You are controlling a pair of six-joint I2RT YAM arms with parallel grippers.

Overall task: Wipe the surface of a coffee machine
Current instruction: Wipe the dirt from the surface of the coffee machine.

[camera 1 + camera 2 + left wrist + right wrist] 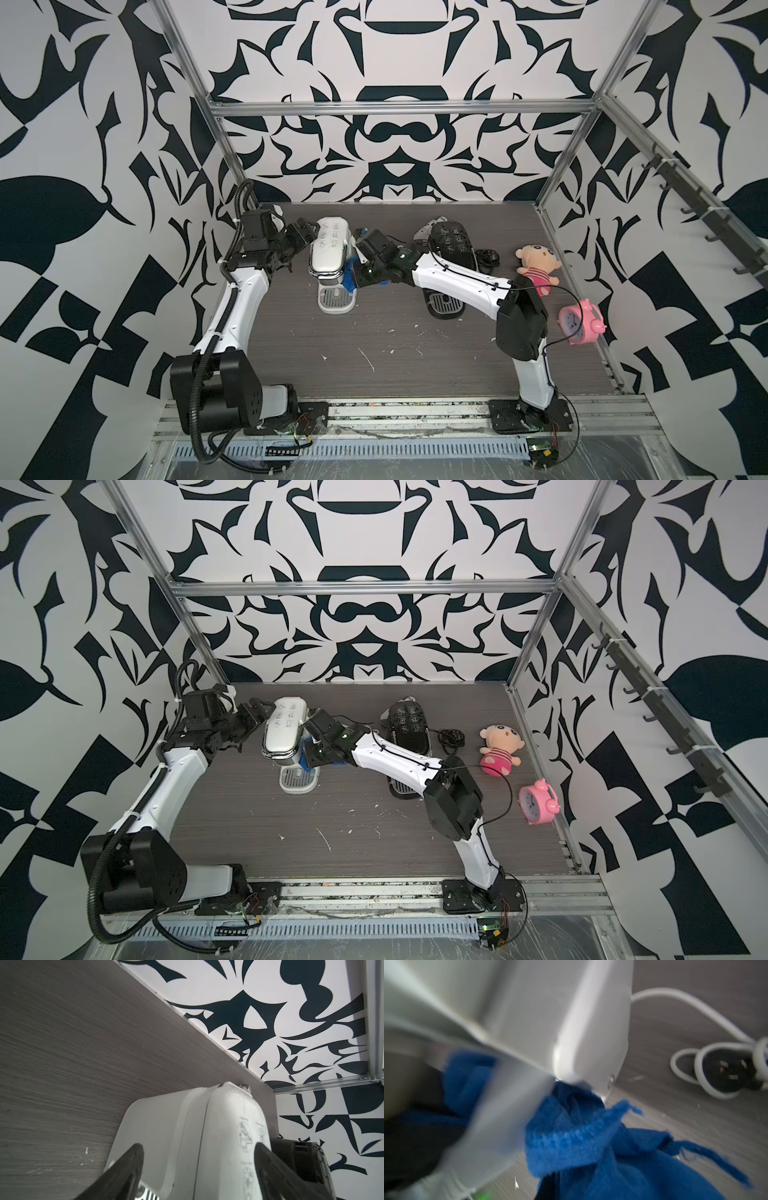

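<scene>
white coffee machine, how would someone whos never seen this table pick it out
On the dark wood-grain table, look to the back, between the two grippers. The white coffee machine stands there, with a slotted drip tray in front. Its twin further right, the black coffee machine, differs only in colour, and a blue cloth hangs against the white one.

front tabletop open, black machine blocking right

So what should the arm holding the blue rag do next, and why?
Probably slide the blue rag up along the side of the white coffee machine. The right gripper has the rag bunched low against that side, near the base, so most of the wall above looks unwiped. The left gripper is beside the machine, jaws wide, likely steadying it.
</scene>
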